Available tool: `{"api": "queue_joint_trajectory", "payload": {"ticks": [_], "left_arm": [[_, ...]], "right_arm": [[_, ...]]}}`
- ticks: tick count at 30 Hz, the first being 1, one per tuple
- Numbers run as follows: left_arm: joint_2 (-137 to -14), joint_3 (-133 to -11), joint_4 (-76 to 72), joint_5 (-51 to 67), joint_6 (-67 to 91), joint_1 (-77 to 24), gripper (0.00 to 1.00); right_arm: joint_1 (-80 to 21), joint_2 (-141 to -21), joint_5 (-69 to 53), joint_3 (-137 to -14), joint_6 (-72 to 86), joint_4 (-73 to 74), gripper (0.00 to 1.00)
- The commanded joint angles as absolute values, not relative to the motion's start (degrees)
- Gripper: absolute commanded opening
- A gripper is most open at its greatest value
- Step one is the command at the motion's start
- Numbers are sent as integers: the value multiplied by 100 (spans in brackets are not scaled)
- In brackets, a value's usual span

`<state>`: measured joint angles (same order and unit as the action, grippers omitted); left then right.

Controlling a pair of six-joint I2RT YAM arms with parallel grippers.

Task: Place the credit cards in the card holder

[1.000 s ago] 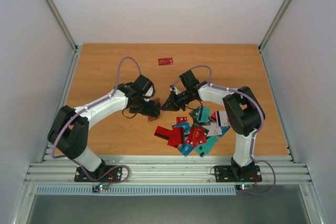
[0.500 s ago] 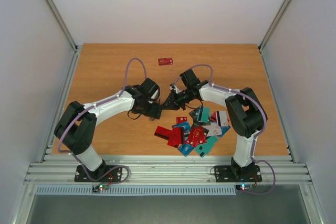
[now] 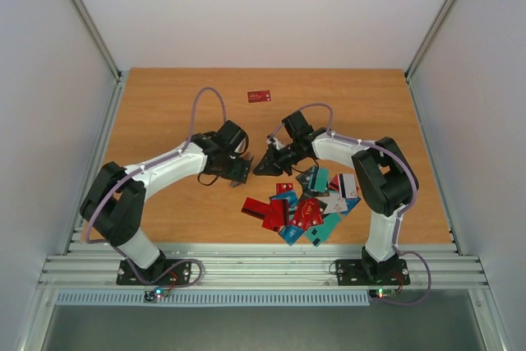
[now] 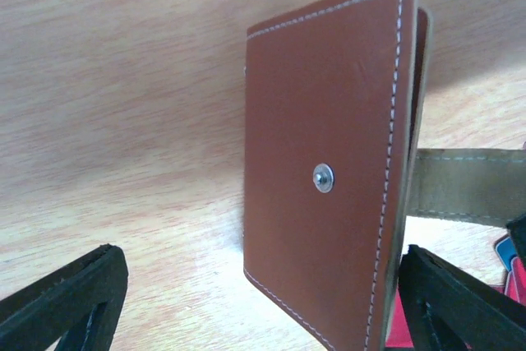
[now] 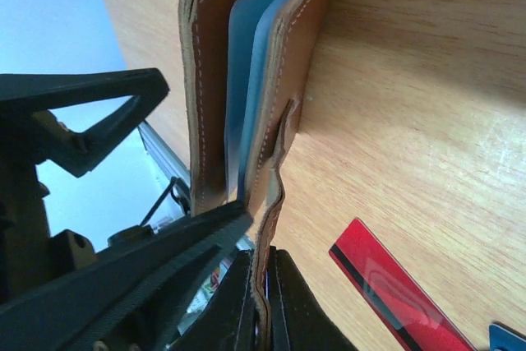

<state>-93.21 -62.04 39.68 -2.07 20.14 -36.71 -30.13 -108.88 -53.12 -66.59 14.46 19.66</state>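
Observation:
The brown card holder (image 4: 329,121) with a light stud hangs by its strap above the table; in the top view (image 3: 260,166) it is between the two grippers. It is spread open with light blue plastic sleeves inside. My right gripper (image 5: 265,293) is shut on the holder's strap (image 5: 277,187). My left gripper (image 4: 263,310) is open, one finger on each side of the holder, not touching it. A heap of red, teal, blue and white credit cards (image 3: 308,203) lies just near-right of the grippers.
A single dark red card (image 3: 260,96) lies far back on the wooden table (image 3: 164,104). A red card with a dark stripe (image 5: 394,293) lies beside the right gripper. Grey walls stand on both sides, and a metal rail (image 3: 263,265) runs along the near edge.
My left arm has swung its elbow inward and brought its open gripper a little closer around the holder. The right gripper has kept hold of the strap in place.

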Motion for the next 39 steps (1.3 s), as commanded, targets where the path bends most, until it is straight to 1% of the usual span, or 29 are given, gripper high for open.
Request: {"api": "queue_joint_trajectory", "payload": {"ticks": [1, 8, 11, 16, 17, 21, 23, 29, 32, 33, 39], "left_arm": [[-9025, -6202, 3912, -322, 2047, -3552, 91], [-9076, -6197, 3880, -168, 2019, -3308, 88], [-9108, -6181, 3886, -159, 1975, -3198, 82], [-9004, -6030, 3811, -56, 1940, -2935, 67], [-8974, -5977, 3758, 50, 1947, -2871, 63], [-8990, -5718, 3474, 487, 1977, -2652, 52], [-9029, -5636, 3377, 689, 1978, -2570, 44], [-8929, -5416, 3231, 946, 2020, -2361, 14], [-8901, -5328, 3224, 1049, 2084, -2261, 2], [-8872, -5278, 3216, 1073, 2131, -2228, 0], [-8576, -4990, 3104, 1390, 2644, -2038, 0]], "right_arm": [[-3050, -10810, -5317, -6669, 1251, 2106, 1], [-3048, -10855, -5300, -6701, 1231, 2139, 1], [-3048, -10878, -5275, -6730, 1189, 2190, 1], [-3049, -11016, -5218, -6880, 1030, 2390, 1], [-3042, -11056, -5213, -6919, 1002, 2426, 1], [-3036, -11273, -5181, -7119, 870, 2590, 1], [-3037, -11373, -5150, -7231, 807, 2673, 1], [-3016, -11718, -4993, -7549, 661, 2906, 1], [-3010, -11916, -4765, -7819, 543, 3223, 1], [-2999, -11981, -4625, -7910, 488, 3343, 1], [-2984, -12231, -4049, -8400, -9, 4128, 1]]}}
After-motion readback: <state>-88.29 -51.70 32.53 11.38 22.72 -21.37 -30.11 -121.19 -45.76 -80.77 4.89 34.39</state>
